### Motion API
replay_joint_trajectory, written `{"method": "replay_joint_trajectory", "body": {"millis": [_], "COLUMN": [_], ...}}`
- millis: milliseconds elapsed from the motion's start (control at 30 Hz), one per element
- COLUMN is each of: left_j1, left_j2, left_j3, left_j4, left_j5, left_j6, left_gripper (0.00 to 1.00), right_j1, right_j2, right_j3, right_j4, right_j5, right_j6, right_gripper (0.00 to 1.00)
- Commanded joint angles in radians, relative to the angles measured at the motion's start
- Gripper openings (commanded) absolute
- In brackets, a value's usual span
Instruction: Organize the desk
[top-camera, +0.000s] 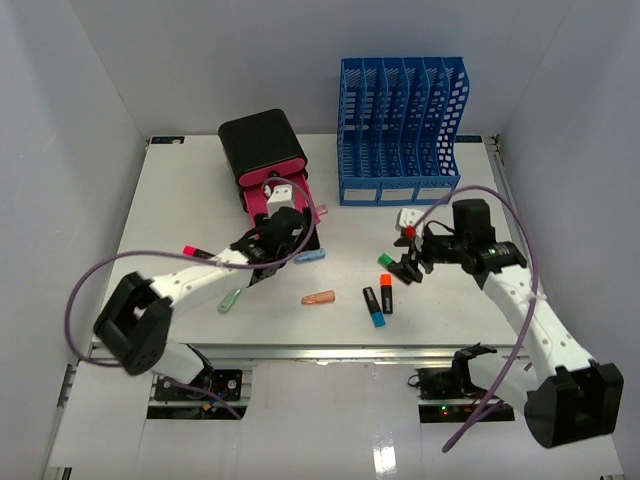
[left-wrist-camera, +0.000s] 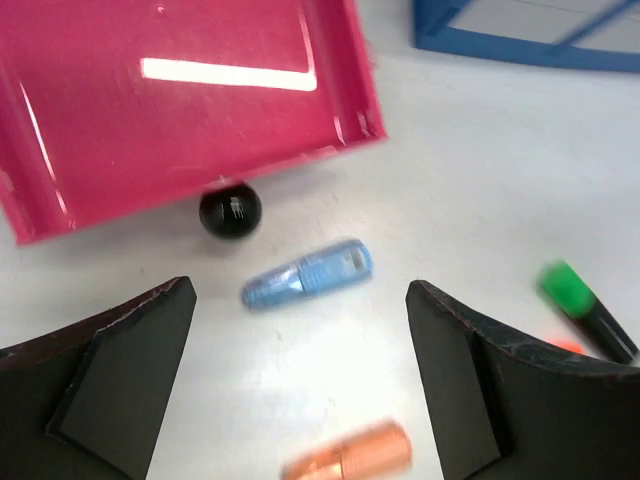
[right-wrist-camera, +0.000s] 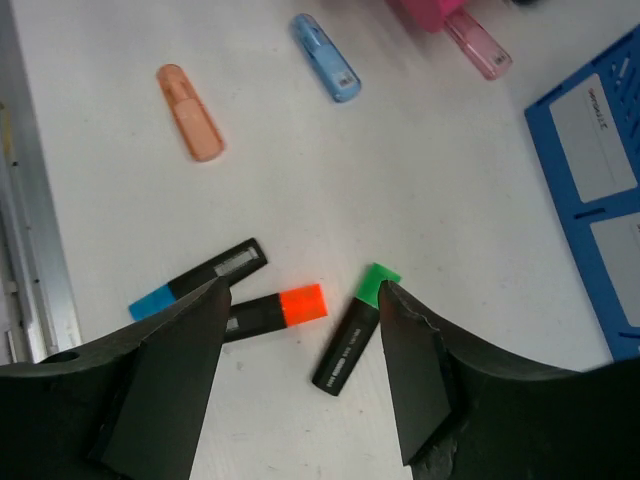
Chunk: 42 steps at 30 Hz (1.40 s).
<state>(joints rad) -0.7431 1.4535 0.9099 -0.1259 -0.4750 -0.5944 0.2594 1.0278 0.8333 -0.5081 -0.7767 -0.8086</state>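
Right gripper (right-wrist-camera: 300, 290), jaws apart, hangs over the green-capped marker (right-wrist-camera: 352, 330) lying slantwise by one finger, toward the desk's (top-camera: 180, 200) front edge; left gripper (left-wrist-camera: 300, 288) gapes too.

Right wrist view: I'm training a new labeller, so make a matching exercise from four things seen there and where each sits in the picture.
Things:
1. green-capped highlighter
2. light blue marker
3. blue file rack
4. pale orange marker

Places:
A. right edge
B. upper left, lying alone
C. bottom middle
D. top middle, near a pink marker

Pairs: 1-C, 2-D, 3-A, 4-B.
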Motion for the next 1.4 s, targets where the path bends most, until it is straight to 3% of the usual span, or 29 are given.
{"method": "replay_joint_trajectory", "body": {"millis": [0, 167, 400, 633, 867, 967, 1100, 1167, 1367], "left_j1": [-0.003, 0.006, 0.008, 0.008, 0.008, 0.008, 0.008, 0.008, 0.008], "left_j2": [-0.339, -0.603, -0.872, -0.998, -1.072, -1.096, -1.109, -1.114, -1.116], "left_j3": [-0.108, -0.236, -0.326, -0.335, -0.322, -0.318, -0.318, -0.312, -0.283], "left_j4": [-0.015, -0.12, -0.256, -0.371, -0.452, -0.471, -0.487, -0.494, -0.533], "left_j5": [0.284, 0.346, 0.334, 0.316, 0.261, 0.254, 0.256, 0.258, 0.212], "left_j6": [0.047, -0.021, -0.087, -0.107, -0.131, -0.144, -0.163, -0.168, -0.225], "left_gripper": [0.98, 0.98, 0.98, 0.98, 0.98, 0.98, 0.98, 0.98, 0.98], "right_j1": [0.079, 0.167, 0.179, 0.179, 0.179, 0.179, 0.158, 0.145, 0.16], "right_j2": [0.17, 0.287, 0.447, 0.591, 0.667, 0.704, 0.728, 0.718, 0.624], "right_j3": [0.165, 0.126, 0.137, 0.164, 0.204, 0.228, 0.247, 0.252, 0.359], "right_j4": [-0.203, -0.187, -0.081, -0.057, -0.057, -0.047, -0.043, -0.041, -0.088], "right_j5": [0.357, 0.652, 0.804, 0.759, 0.661, 0.656, 0.635, 0.625, 0.588], "right_j6": [0.169, 0.255, 0.298, 0.299, 0.29, 0.288, 0.279, 0.263, 0.164], "right_gripper": [0.65, 0.66, 0.65, 0.57, 0.59, 0.51, 0.21, 0.11, 0.08]}}
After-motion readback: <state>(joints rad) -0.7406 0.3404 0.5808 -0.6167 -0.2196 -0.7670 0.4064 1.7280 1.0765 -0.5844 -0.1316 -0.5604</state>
